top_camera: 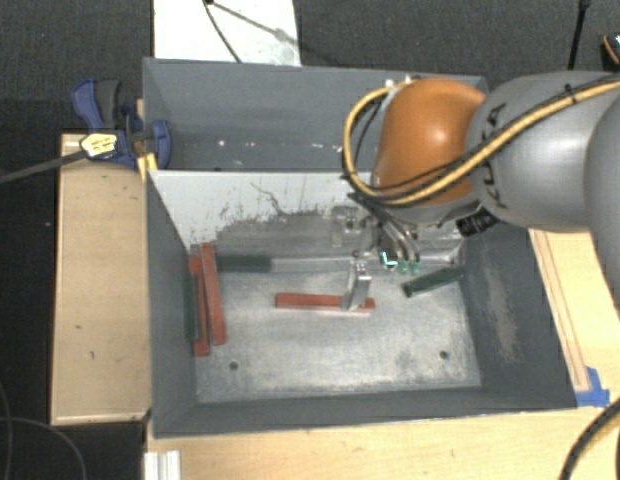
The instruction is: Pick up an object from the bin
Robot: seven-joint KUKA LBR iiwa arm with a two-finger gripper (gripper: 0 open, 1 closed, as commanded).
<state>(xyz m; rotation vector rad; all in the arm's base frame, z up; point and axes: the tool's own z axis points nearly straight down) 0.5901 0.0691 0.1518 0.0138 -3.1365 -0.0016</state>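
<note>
My gripper [360, 293] hangs under the orange wrist cover, low over the middle of the bin floor. Its tip comes down at the right end of a flat red-brown bar [308, 301] that lies crosswise there. Whether it touches or holds the bar I cannot tell. Just to the right of the gripper lies a short dark green bar [433, 282], slightly tilted. Another dark green bar [242, 264] rests further back to the left, near the bin's rear slope.
Along the left wall lie two red-brown bars [212, 298] side by side with a dark green one [191, 303], all lengthwise. The arm and its cables cover the bin's back right corner. The front floor is bare metal.
</note>
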